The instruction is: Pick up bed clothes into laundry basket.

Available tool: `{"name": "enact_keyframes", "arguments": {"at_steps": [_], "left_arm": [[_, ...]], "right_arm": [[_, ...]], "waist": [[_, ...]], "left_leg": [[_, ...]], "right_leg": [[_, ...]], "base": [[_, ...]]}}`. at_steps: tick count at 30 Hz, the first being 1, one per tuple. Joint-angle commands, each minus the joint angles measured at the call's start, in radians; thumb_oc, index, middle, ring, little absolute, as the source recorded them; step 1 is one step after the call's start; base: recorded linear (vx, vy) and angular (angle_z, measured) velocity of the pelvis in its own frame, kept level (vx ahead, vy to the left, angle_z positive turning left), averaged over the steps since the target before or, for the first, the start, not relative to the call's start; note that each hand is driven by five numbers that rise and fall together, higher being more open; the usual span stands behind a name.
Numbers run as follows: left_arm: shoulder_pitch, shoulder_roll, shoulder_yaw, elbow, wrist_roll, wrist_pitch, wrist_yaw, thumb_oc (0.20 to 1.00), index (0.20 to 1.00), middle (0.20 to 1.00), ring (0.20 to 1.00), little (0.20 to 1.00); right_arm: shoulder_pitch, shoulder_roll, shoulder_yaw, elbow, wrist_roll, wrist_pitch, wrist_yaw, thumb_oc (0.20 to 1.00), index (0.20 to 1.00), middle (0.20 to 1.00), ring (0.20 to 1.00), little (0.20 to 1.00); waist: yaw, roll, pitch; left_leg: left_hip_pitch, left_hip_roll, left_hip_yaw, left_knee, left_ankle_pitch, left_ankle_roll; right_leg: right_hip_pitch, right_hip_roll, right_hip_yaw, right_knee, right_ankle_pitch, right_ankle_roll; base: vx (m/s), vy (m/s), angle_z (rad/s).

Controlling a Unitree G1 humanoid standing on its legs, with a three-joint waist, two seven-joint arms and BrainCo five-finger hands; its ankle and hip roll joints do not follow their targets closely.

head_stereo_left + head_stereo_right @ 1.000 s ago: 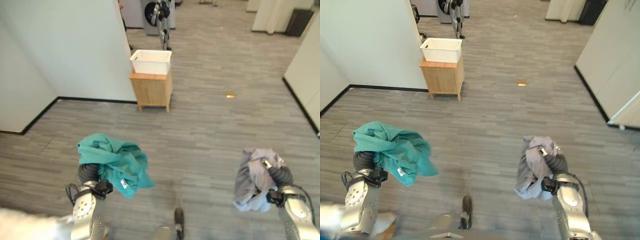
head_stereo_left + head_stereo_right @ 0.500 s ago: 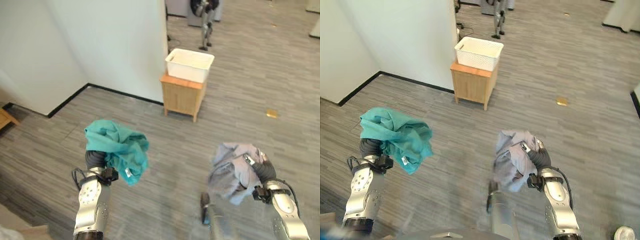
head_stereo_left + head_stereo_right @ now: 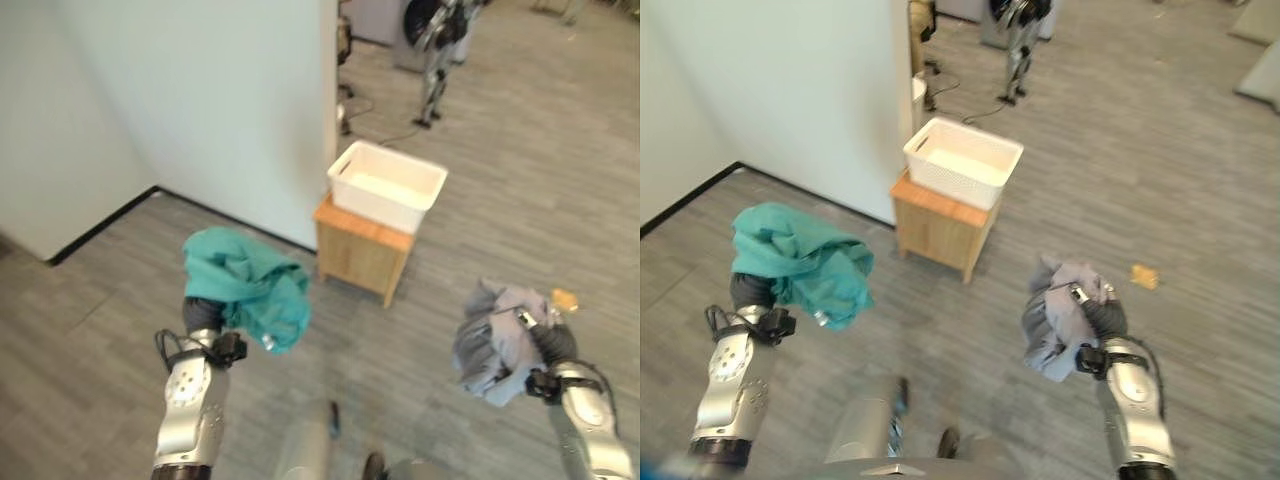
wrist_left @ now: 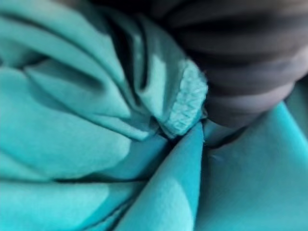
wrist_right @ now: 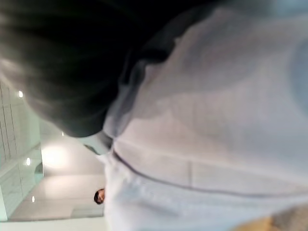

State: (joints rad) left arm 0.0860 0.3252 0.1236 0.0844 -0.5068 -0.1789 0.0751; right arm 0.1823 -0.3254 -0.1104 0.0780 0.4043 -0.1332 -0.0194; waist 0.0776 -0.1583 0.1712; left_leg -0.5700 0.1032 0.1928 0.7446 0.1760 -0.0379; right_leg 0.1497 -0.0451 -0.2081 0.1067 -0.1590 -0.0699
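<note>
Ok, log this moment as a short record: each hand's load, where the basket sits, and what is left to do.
left hand: raised, under a bunched teal garment that drapes over it; fingers hidden in the cloth
right hand: raised, carrying a crumpled light grey garment; fingers mostly hidden in the cloth
basket: white laundry basket on a small wooden cabinet beside the white wall, looks empty from here
position: basket ahead of both hands, apart from both garments
floor: grey planks, small yellow scrap right of the cabinet
remaining: both garments not yet in the basket
</note>
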Motion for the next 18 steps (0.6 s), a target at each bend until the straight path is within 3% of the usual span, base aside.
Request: {"name": "enact_keyframes", "arguments": {"at_steps": [1,2,3,6,10,15,16,17,18], "left_arm": [[-0.044,0.022,-0.029,-0.034,-0.012,-0.047,-0.013,0.2,0.2,0.2,0.2,0.2],[-0.044,0.022,-0.029,-0.034,-0.012,-0.048,-0.013,0.2,0.2,0.2,0.2,0.2],[-0.036,0.018,-0.033,-0.035,-0.006,-0.049,-0.017,0.2,0.2,0.2,0.2,0.2],[-0.021,0.014,-0.024,-0.046,0.01,-0.052,-0.019,0.2,0.2,0.2,0.2,0.2],[-0.004,0.011,-0.016,-0.049,0.006,-0.05,-0.023,0.2,0.2,0.2,0.2,0.2],[-0.012,0.028,-0.007,-0.067,0.008,-0.047,-0.012,0.2,0.2,0.2,0.2,0.2],[-0.015,0.034,-0.002,-0.075,0.014,-0.046,-0.007,0.2,0.2,0.2,0.2,0.2],[-0.026,0.048,-0.003,-0.083,0.022,-0.044,0.002,0.2,0.2,0.2,0.2,0.2],[-0.027,0.053,-0.001,-0.086,0.022,-0.046,0.005,0.2,0.2,0.2,0.2,0.2]], "right_arm": [[-0.059,-0.1,-0.035,-0.1,0.026,-0.076,-0.02,0.2,0.2,0.2,0.2,0.2],[-0.059,-0.1,-0.035,-0.1,0.026,-0.076,-0.02,0.2,0.2,0.2,0.2,0.2],[-0.062,-0.115,-0.032,-0.102,-0.002,-0.068,-0.013,0.2,0.2,0.2,0.2,0.2],[-0.076,-0.121,-0.025,-0.099,-0.011,-0.061,0.001,0.2,0.2,0.2,0.2,0.2],[-0.077,-0.11,-0.018,-0.099,-0.025,-0.053,0.014,0.2,0.2,0.2,0.2,0.2],[-0.114,-0.093,-0.01,-0.065,-0.029,-0.057,-0.003,0.2,0.2,0.2,0.2,0.2],[-0.123,-0.091,-0.005,-0.063,-0.049,-0.058,-0.009,0.2,0.2,0.2,0.2,0.2],[-0.148,-0.087,0.0,-0.063,-0.072,-0.057,-0.021,0.2,0.2,0.2,0.2,0.2],[-0.155,-0.083,-0.003,-0.075,-0.08,-0.058,-0.024,0.2,0.2,0.2,0.2,0.2]], "waist": [[-0.009,0.114,-0.046],[-0.009,0.113,-0.045],[0.008,0.133,-0.055],[0.021,0.14,-0.064],[0.033,0.137,-0.087],[0.054,0.132,-0.109],[0.058,0.129,-0.111],[0.055,0.141,-0.097],[0.05,0.146,-0.087]], "left_leg": [[0.386,-0.001,-0.07,-0.512,-0.052,-0.037],[0.389,-0.002,-0.069,-0.516,-0.05,-0.037],[0.375,-0.057,-0.129,-0.641,-0.022,-0.045],[0.379,-0.096,-0.159,-0.706,0.021,-0.062],[0.411,-0.108,-0.184,-0.718,-0.007,-0.046],[0.456,-0.121,-0.192,-0.717,-0.056,-0.005],[0.477,-0.132,-0.185,-0.727,-0.075,0.014],[0.514,-0.134,-0.176,-0.745,-0.084,0.05],[0.547,-0.137,-0.175,-0.758,-0.096,0.061]], "right_leg": [[-0.038,-0.001,0.034,-0.182,0.196,0.148],[-0.036,-0.002,0.034,-0.182,0.196,0.148],[-0.004,0.012,0.058,-0.188,0.171,0.149],[0.032,0.022,0.088,-0.192,0.145,0.144],[0.052,0.016,0.112,-0.189,0.123,0.147],[0.036,-0.043,0.137,-0.082,0.108,0.173],[0.008,-0.06,0.14,0.006,0.12,0.19],[-0.09,-0.064,0.144,0.211,0.223,0.222],[-0.135,-0.076,0.136,0.306,0.254,0.237]], "base": [[0.28,0.064,-0.71],[0.55,0.109,-0.59],[0.42,0.059,-0.23],[0.39,0.051,0.1],[0.24,0.064,0.07],[0.25,0.147,-0.12],[0.17,0.194,-0.3],[0.23,0.255,-0.34],[0.12,0.191,-0.32]]}}
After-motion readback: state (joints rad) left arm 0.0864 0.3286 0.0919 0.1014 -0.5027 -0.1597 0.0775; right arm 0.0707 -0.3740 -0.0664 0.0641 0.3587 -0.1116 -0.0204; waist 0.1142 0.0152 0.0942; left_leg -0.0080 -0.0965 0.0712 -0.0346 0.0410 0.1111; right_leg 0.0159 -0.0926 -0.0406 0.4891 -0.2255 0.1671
